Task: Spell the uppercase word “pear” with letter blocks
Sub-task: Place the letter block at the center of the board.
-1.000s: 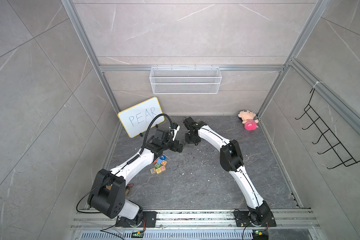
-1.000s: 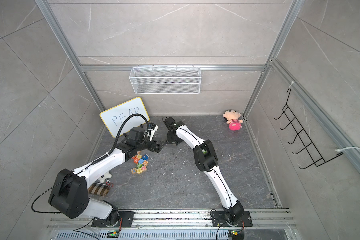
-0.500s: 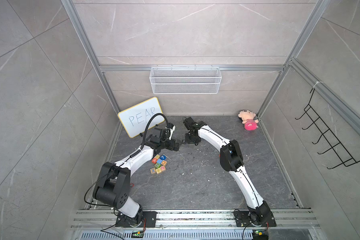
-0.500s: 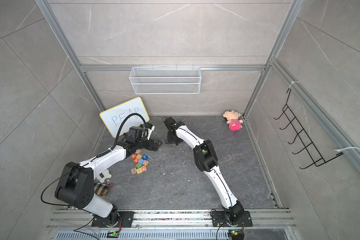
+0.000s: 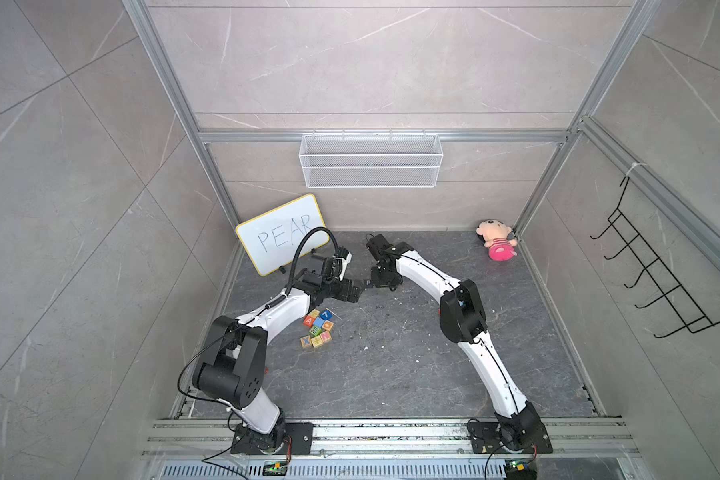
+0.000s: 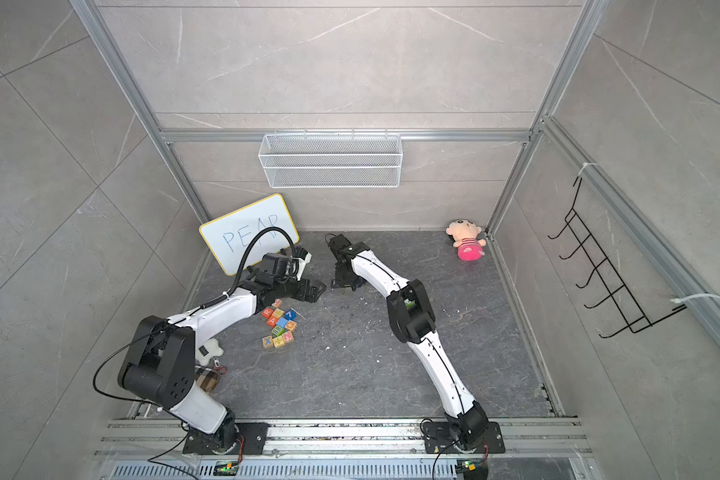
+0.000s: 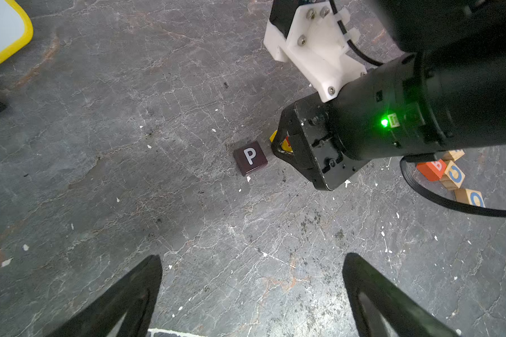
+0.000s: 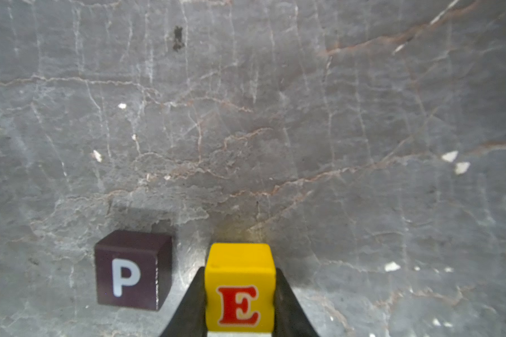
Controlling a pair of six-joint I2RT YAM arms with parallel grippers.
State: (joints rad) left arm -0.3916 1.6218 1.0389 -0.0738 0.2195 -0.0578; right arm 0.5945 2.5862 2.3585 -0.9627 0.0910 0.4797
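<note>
The right gripper is closed on the small yellow cube with a red E. It holds this cube just beside the dark cube with a white P, with a narrow gap between the 2. The P cube rests on the grey stone floor. The left gripper is wide open and empty, near both cubes. The orange-red cube with a white A lies in the cluster of wooden cubes. Since 1 second ago the right arm keeps its place, and the left arm's black elbow has shifted slightly.
</note>
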